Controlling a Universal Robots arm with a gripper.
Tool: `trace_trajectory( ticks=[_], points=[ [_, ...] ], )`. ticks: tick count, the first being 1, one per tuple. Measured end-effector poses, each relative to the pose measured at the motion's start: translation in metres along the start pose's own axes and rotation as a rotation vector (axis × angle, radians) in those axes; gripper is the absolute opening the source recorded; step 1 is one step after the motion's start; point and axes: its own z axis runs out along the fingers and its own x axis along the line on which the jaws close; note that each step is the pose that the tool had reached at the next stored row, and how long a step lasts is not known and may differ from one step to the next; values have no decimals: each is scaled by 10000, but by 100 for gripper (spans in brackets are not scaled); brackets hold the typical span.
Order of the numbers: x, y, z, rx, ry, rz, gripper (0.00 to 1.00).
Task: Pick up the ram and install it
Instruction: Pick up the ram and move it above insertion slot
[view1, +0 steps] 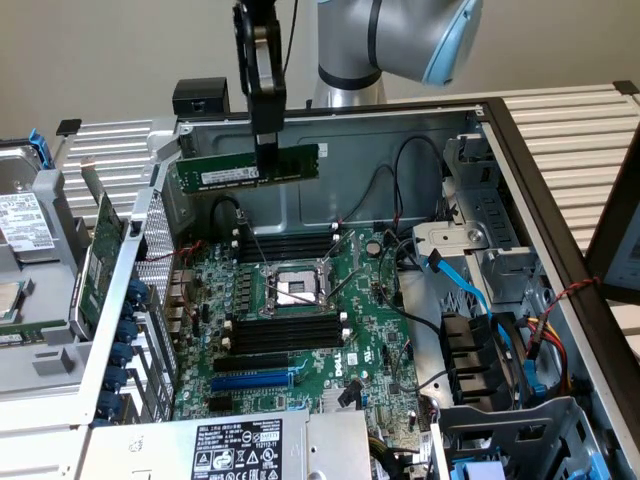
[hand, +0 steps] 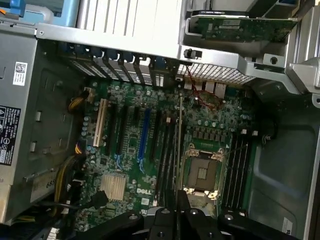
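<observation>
Aloft, gripper (view1: 266, 158) w/ ram (view1: 220, 172); white slatted table (view1: 585, 130), beige wall (view1: 100, 50).

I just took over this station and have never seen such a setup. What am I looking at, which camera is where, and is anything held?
The machine is one robot arm with a two-fingered gripper. The exterior view comes from a camera off the arm, looking down into an open computer case. The wrist view comes from a camera on the arm's wrist, looking past the gripper into the same case. Inside lies the green motherboard, with a processor socket in the middle and black memory slots on both sides of it. The gripper is shut on the ram, a long green stick with a white label, held in the air above the board, not in a slot. In the wrist view the stick shows edge-on as a thin line.
</observation>
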Motion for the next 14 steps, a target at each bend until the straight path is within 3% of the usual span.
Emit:
trace_trajectory(
  ticks=[7,9,14],
  points=[
    [-21,-246,51,3,8,13,13],
    [-19,-269,81,9,-32,85,13],
    [-19,-272,137,6,-31,627,13]
  ],
)
